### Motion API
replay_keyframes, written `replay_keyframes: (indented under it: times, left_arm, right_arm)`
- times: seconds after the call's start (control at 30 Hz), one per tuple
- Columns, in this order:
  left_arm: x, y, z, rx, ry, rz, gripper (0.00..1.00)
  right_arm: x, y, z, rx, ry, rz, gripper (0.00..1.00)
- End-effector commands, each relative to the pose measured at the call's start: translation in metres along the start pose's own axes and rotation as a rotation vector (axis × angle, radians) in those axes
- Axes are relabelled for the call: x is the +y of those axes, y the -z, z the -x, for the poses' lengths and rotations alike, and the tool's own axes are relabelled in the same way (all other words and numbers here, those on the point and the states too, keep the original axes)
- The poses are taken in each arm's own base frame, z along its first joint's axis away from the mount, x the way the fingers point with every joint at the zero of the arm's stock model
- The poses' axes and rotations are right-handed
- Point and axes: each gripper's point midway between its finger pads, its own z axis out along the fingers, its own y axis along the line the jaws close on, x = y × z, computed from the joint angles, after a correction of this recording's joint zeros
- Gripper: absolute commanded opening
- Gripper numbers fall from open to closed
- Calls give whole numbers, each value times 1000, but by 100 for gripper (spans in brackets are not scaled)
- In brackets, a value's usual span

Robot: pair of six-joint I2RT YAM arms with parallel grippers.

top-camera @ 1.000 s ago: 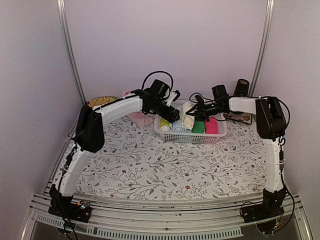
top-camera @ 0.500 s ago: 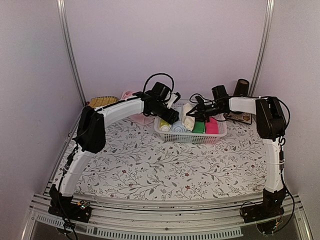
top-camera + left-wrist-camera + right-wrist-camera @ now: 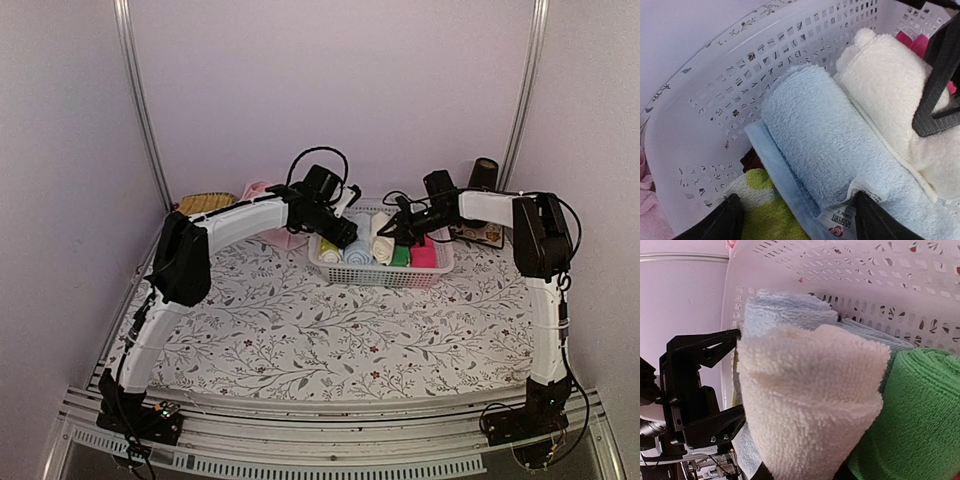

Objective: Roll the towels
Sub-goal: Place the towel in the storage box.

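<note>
Cream towel (image 3: pixel 805 405), rolled, sat in the basket (image 3: pixel 380 271) at the table's (image 3: pixel 300 330) far edge between blue roll (image 3: pixel 825 145) and green roll (image 3: pixel 920 415), clamped in your right gripper (image 3: pixel 801 471); your left gripper (image 3: pixel 802 217) straddled the yellow-green towel and the blue roll's edge, jaws apart; pink towel (image 3: pixel 256 189) lay beyond the basket's left end

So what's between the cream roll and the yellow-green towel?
The light blue roll; the left wrist view shows it lying between the cream roll and the yellow-green towel.

Left arm (image 3: pixel 235 215): elbow raised, forearm reaching forward and right. Left gripper (image 3: pixel 342 232): pitched down, jaws wide apart. Right arm (image 3: pixel 500 208): elbow high, forearm reaching left. Right gripper (image 3: pixel 395 232): jaws clamped on cream towel (image 3: pixel 810 405).
</note>
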Motion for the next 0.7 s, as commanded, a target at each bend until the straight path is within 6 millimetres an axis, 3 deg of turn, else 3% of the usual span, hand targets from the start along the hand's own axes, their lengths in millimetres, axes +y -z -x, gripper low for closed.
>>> replay_keyframes:
  times: [0.0, 0.17, 0.3, 0.47, 0.67]
  left_arm:
    - [7, 1, -19, 68, -6, 26, 77]
    - [7, 5, -14, 51, 0, 13, 79]
    - [7, 12, -4, 26, -2, 13, 83]
    - [9, 16, 1, 15, -2, 16, 85]
    - [8, 21, 5, 7, -1, 13, 86]
  right_arm:
    - [-1, 12, 10, -37, 7, -81, 15]
    - [-4, 10, 14, -43, 19, -114, 29]
    - [5, 14, 21, -57, 40, -127, 41]
    - [12, 12, 20, -48, 69, -140, 70]
    - [13, 10, 17, -39, 82, -160, 71]
